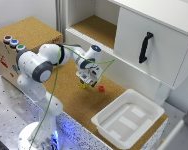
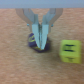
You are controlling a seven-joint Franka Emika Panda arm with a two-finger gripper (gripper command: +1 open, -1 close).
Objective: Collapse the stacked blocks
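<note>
At the exterior view's left, the white jointed Franka arm (image 1: 39, 65) is seen folded low over the cork-brown tabletop (image 1: 74, 97), its wrist bent downward and a thin green cable (image 1: 53, 92) looped along it. The gripper (image 1: 87, 80) is held just above the surface, pointing down. In the wrist view the pale metal fingers (image 2: 35, 30) are drawn nearly together, and a small purple cube (image 2: 38, 42) is seen below their tips, resting on the grainy cork. Just beside it, apart and on the tabletop, a small yellow-green cube (image 2: 69, 50) is seen, matte with dark markings. Further right in the exterior view, a tiny red block (image 1: 101, 88) lies, then a smooth white rectangular plastic tray (image 1: 128, 119).
</note>
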